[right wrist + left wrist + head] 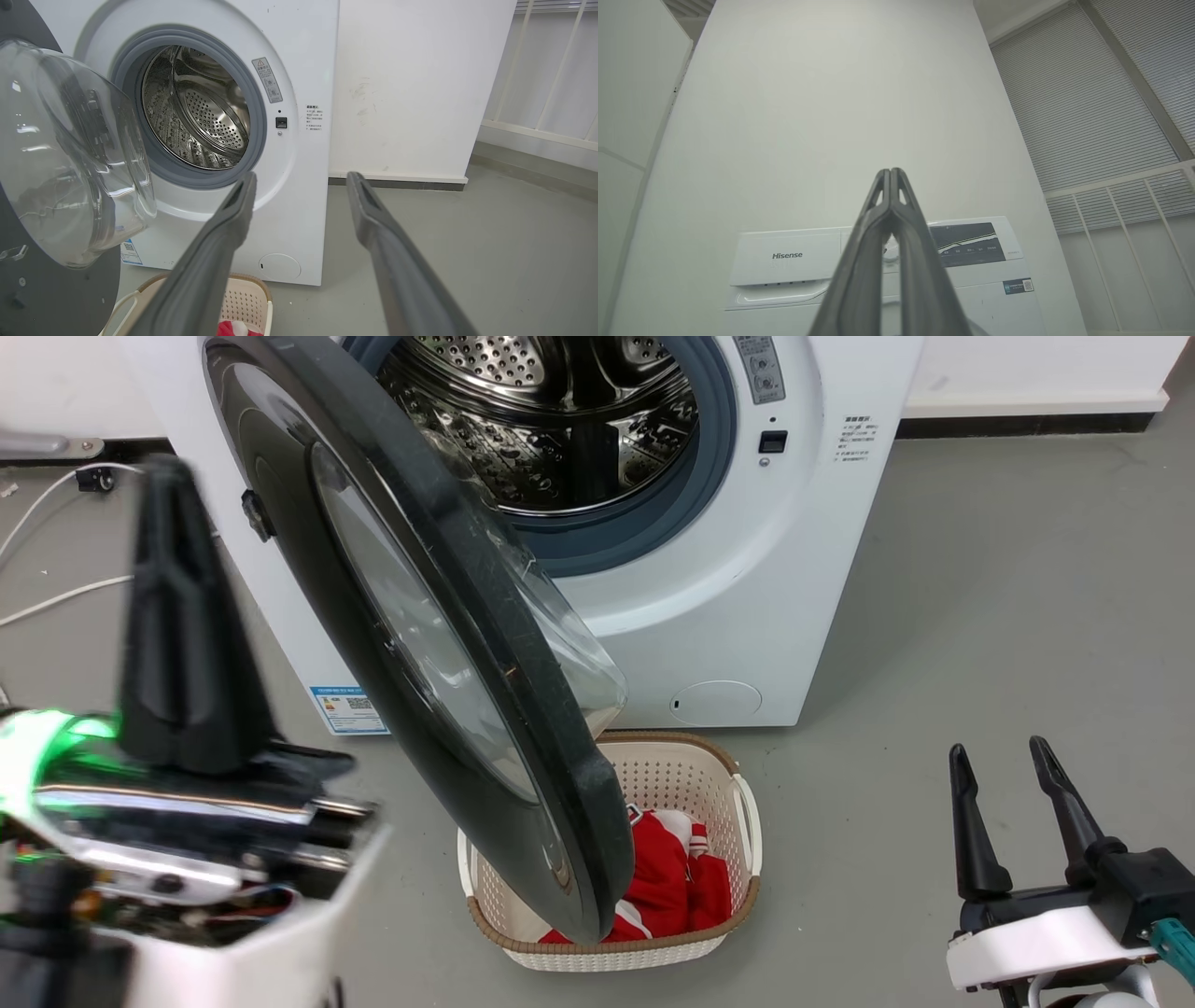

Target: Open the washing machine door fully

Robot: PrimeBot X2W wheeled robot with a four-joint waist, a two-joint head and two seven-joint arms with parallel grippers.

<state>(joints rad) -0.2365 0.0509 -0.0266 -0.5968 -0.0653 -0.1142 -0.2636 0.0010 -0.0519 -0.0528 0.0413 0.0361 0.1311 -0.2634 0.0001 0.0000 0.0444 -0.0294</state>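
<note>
Grey floor [980, 616] under and in front of the washing machine [747, 616]. Big white box against a pale wall, steel drum [560, 420] bare inside a grey rubber ring [695, 485].

Washing machine door [420, 616] hinged on the washing machine's left side and swung well out from the front, nearly edge-on in the head view. Glossy black rim toward the robot, clear bulging window toward the drum. Not flat back against the washing machine's front; lower edge hanging over the basket.

Cream basket [672, 775] on the floor just in front of the washing machine, below the drum mouth, brown band round the rim. Red and white cloth [667, 877] inside, partly hidden behind the door's lower edge.

Left gripper [891, 173] raised in front of the washing machine's left part, blurred in the head view, apart from the door. Jaws pressed together with nothing between them, aimed up at the washing machine's top panel with the word Hisense.

Right gripper [997, 749] low over the floor, in front of the washing machine and off to its right, well apart from the door. Jaws spread wide, empty, pointing toward the washing machine's right front corner in the right wrist view.

Round flap [716, 702] low on the washing machine's front, just behind the basket. Blue label [347, 709] at the washing machine's lower left corner. White cable [56, 602] on the floor to the washing machine's left.
</note>
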